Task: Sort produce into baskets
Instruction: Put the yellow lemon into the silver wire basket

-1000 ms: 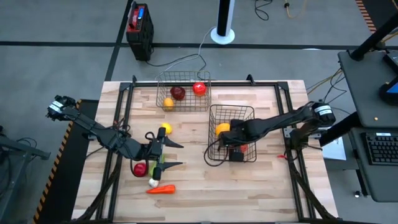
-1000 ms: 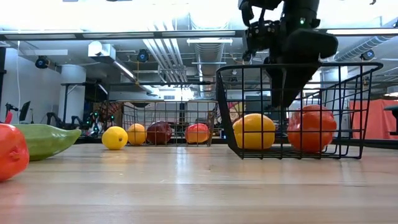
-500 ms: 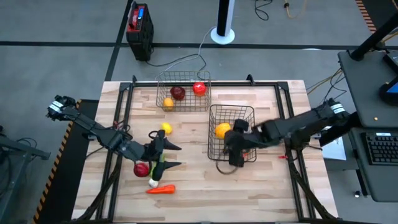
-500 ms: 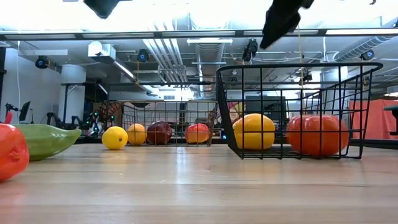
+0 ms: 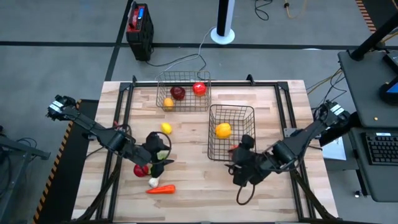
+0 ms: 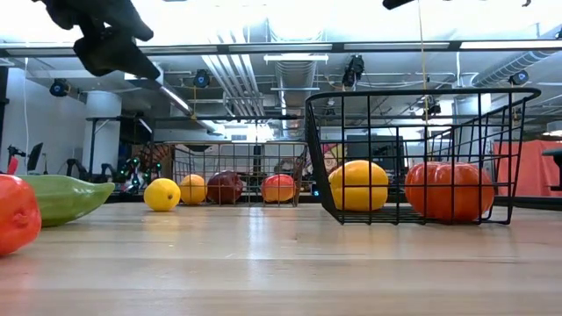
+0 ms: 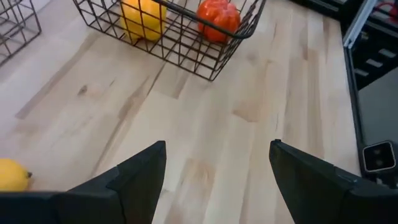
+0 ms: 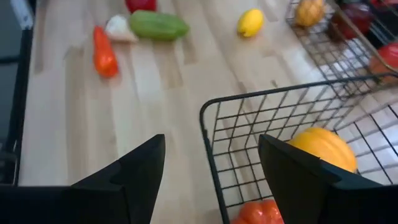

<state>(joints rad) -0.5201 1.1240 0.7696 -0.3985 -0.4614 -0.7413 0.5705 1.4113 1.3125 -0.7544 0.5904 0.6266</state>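
Both grippers, left [image 5: 163, 151] and right [image 5: 239, 167], gape empty. Nearer basket [image 5: 231, 133] holds two pieces; far basket [image 5: 183, 91], three. Left of the nearer basket lie five loose pieces, including a lemon [image 5: 166, 129].

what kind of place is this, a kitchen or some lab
Likely a robotics lab or workshop, not a kitchen: exposed ceiling ducts, a wooden table on a metal frame, cables on a grey floor.

The wooden table [image 5: 186, 186] carries two baskets [image 5: 231, 132], a lemon [image 5: 166, 128], cucumber [image 8: 158, 25], garlic [image 5: 153, 182] and carrot [image 5: 161, 190].
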